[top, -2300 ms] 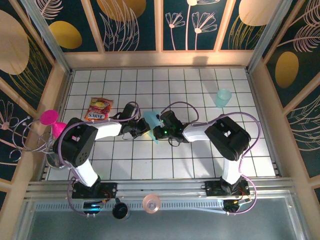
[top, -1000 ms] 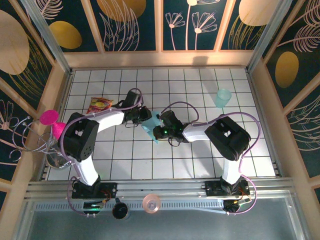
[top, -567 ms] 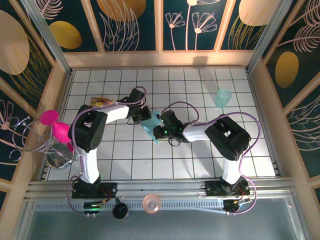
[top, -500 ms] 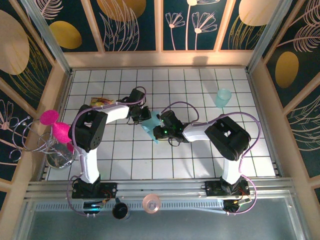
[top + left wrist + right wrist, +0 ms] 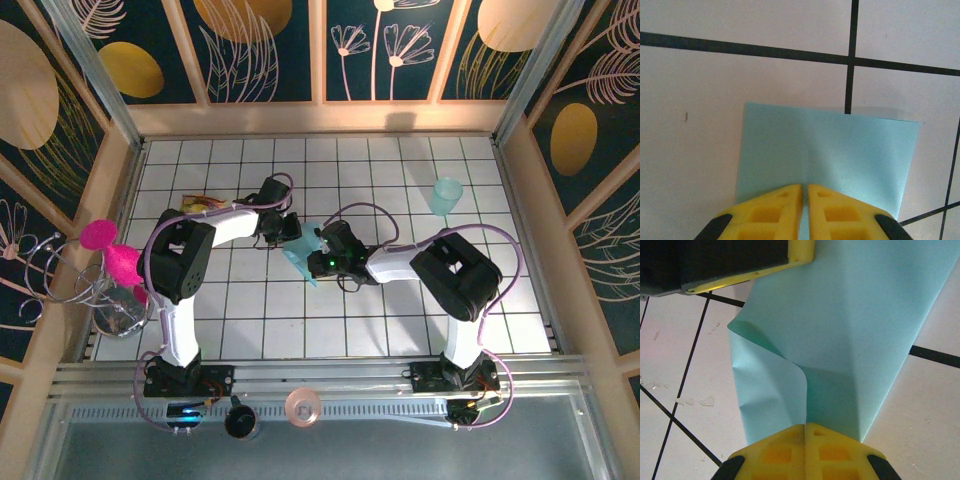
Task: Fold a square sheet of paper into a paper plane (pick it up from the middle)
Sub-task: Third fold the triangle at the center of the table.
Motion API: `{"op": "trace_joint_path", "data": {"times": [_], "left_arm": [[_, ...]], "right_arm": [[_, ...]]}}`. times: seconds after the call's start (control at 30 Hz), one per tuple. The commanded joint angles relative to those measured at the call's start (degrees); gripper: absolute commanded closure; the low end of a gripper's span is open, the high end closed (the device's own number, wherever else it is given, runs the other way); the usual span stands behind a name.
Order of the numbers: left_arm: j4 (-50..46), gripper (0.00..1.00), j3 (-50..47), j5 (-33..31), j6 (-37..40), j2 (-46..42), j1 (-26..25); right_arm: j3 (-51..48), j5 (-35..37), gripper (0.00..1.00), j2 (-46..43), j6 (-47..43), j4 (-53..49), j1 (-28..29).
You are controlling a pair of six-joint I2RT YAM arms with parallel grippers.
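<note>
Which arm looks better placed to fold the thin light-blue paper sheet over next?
Probably the left. The left gripper is slightly open over a flat, smooth part of the thin light-blue paper sheet; the right gripper is shut on its bunched, creased end, better suited to anchoring.

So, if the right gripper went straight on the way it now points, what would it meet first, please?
Beyond the sheet of paper it grips, what the right gripper would meet first can't be told; depth is unclear.

Overhead; wrists close, sharing paper (image 5: 830, 150).
</note>
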Motion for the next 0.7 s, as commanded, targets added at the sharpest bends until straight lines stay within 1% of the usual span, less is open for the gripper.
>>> {"op": "trace_joint_path", "data": {"times": [0.0,0.2,0.33,0.53,0.6,0.67], "left_arm": [[-5.4,0.87,-0.9,-2.4,1.4,4.0,-0.2],[-5.4,0.87,-0.5,-2.1,1.5,3.8,-0.2],[-5.2,0.87,0.2,-1.6,1.6,2.0,-0.2],[-4.9,0.84,1.1,-1.6,0.0,-5.5,-0.2],[-4.6,0.83,-0.2,-1.4,-1.5,-8.1,-0.2],[-3.0,0.83,-3.1,0.6,-3.3,-10.8,-0.2]], "right_arm": [[-1.0,1.8,1.0,-2.5,0.7,-0.1,-0.5],[-0.7,1.5,1.0,-1.7,0.8,-0.8,-0.5],[-0.2,1.3,1.0,-0.5,0.7,-2.5,-0.5],[0.0,1.3,1.0,0.6,0.8,-4.1,-0.5],[0.0,1.4,1.0,0.6,0.8,-4.2,-0.5],[0.0,1.3,1.0,0.6,1.0,-4.2,-0.6]]}}
